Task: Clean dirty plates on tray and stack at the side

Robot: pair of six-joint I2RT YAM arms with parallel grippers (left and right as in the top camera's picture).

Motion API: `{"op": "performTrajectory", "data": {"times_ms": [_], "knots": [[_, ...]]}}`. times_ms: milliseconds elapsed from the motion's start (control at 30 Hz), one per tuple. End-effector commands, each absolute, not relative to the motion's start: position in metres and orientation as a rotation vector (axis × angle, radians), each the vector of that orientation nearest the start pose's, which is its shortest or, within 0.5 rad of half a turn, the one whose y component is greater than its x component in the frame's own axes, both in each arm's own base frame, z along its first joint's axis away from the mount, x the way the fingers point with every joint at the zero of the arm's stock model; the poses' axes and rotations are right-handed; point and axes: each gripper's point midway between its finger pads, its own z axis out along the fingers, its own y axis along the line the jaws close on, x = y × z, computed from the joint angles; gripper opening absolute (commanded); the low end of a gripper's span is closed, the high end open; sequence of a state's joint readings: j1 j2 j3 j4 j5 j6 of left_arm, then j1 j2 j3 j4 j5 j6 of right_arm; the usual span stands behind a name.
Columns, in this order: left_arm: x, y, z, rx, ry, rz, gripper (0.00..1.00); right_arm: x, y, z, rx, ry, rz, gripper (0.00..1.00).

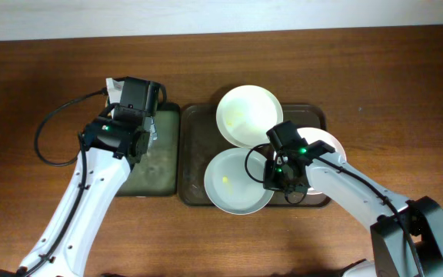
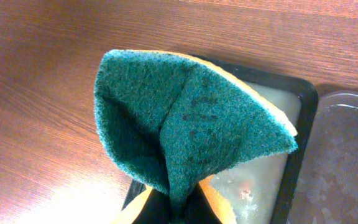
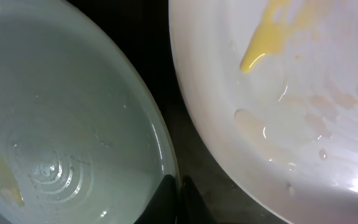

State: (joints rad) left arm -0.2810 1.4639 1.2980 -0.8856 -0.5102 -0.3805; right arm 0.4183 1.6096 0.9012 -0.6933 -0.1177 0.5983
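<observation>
Three white plates lie on the dark-brown tray (image 1: 194,146): a back plate (image 1: 248,114), a front plate (image 1: 233,185) with a yellow speck, and a right plate (image 1: 328,142) partly under my right arm. My right gripper (image 1: 271,173) is shut on the front plate's right rim. In the right wrist view the fingers (image 3: 179,202) pinch that rim (image 3: 73,124), and the neighbouring plate (image 3: 303,112) shows a yellow smear. My left gripper (image 2: 179,211) is shut on a folded green-and-yellow sponge (image 2: 185,118) and hangs left of the tray (image 1: 141,138).
A narrower dark-green tray (image 1: 156,173) with a wet, soapy film lies left of the brown tray; its rim shows in the left wrist view (image 2: 303,124). A black cable (image 1: 48,131) loops over the wood tabletop (image 1: 391,77) at the left.
</observation>
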Motion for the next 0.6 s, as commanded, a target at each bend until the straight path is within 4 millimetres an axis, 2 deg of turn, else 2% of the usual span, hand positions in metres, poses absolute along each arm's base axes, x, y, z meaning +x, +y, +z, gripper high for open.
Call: {"op": "performTrajectory", "data": {"times_ms": [0,133,267,567], "knots": [[0.369,-0.017,0.217,-0.337,2.389,0.358,0.00,0.272,0.144,0.025,0.250,2.997,0.295,0.04],[0.368,-0.034,0.209,-0.300,2.441,0.235,0.00,0.278,0.147,0.026,0.245,2.969,0.314,0.04],[0.367,-0.035,0.207,-0.296,2.453,0.234,0.00,0.287,0.151,0.029,0.239,2.930,0.341,0.04],[0.366,-0.034,0.193,-0.275,2.499,0.271,0.00,0.288,0.153,0.029,0.233,2.924,0.347,0.04]]}}
